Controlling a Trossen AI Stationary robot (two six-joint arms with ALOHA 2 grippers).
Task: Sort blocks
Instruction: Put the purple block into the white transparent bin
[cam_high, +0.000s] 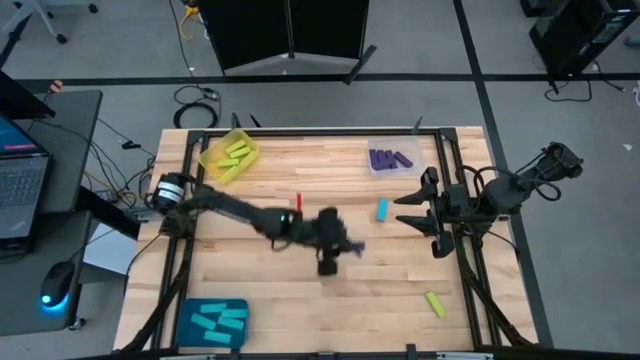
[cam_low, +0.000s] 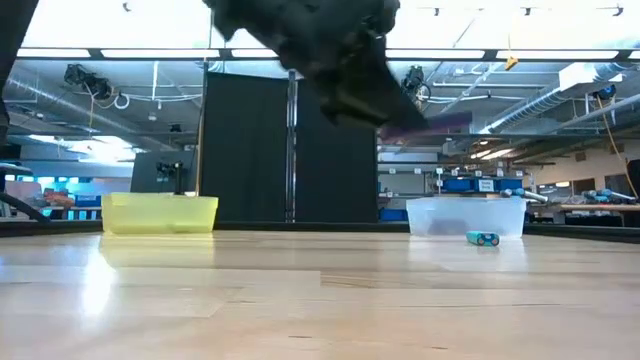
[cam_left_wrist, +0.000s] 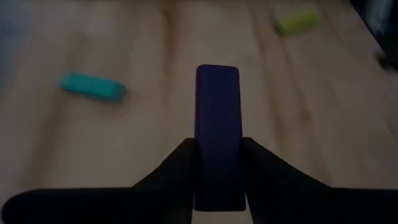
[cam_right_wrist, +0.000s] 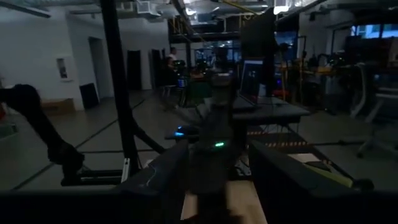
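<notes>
Mid-table: left gripper clamps one purple block | loose: one cyan, one yellow-green

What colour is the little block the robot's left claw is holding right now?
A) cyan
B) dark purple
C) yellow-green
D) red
B: in the left wrist view a dark purple block sits clamped between the left gripper fingers, while a cyan block and a yellow-green block lie loose on the table.
</notes>
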